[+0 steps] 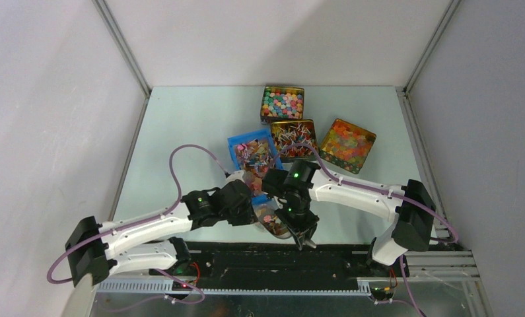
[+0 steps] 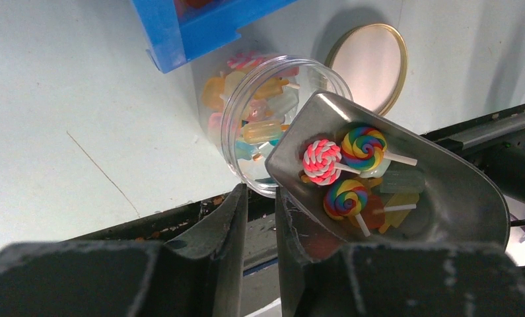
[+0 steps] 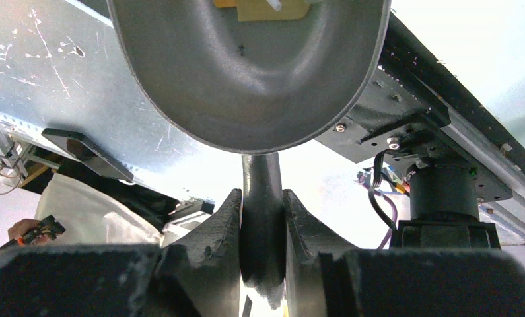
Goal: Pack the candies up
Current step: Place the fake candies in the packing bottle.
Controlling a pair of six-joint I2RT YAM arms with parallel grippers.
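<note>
So, right end effector (image 3: 261,198) is pinching the scoop (image 2: 457,198) of candies (image 2: 321,162) at 4 o'clock of the jar (image 2: 230,125); left end effector (image 2: 261,198), can't tell.

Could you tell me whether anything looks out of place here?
The clear jar stands upright, its rim by the loaded scoop in the right gripper; a gold lid lies loose behind it.
</note>
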